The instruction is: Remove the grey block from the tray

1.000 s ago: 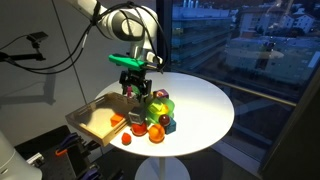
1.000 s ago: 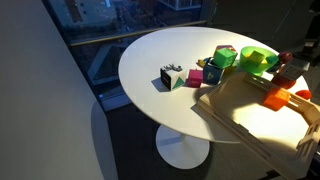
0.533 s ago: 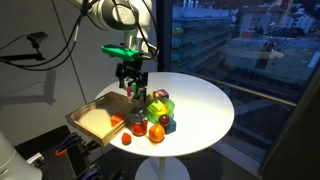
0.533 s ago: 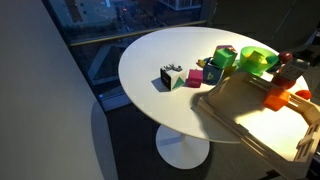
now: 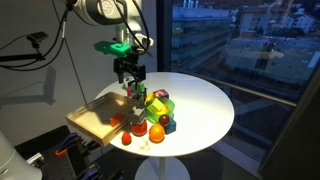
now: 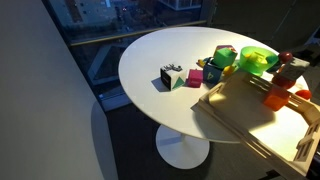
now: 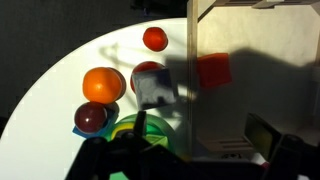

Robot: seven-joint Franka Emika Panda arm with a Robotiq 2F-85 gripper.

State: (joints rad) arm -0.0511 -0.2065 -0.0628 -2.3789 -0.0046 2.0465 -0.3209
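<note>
One claw (image 5: 131, 80) hangs above the tray (image 5: 92, 119) in an exterior view, open and not holding the grey block (image 5: 132, 90), which sits clear of the wood. In an exterior view showing the desk (image 6: 160, 50), no grey block shows on the tray's visible part. Wrist view: the block sits by the tray's edge, partly covering a red ball (image 7: 148, 72). Pickup still remains, then carrying it off and setting it down.
</note>
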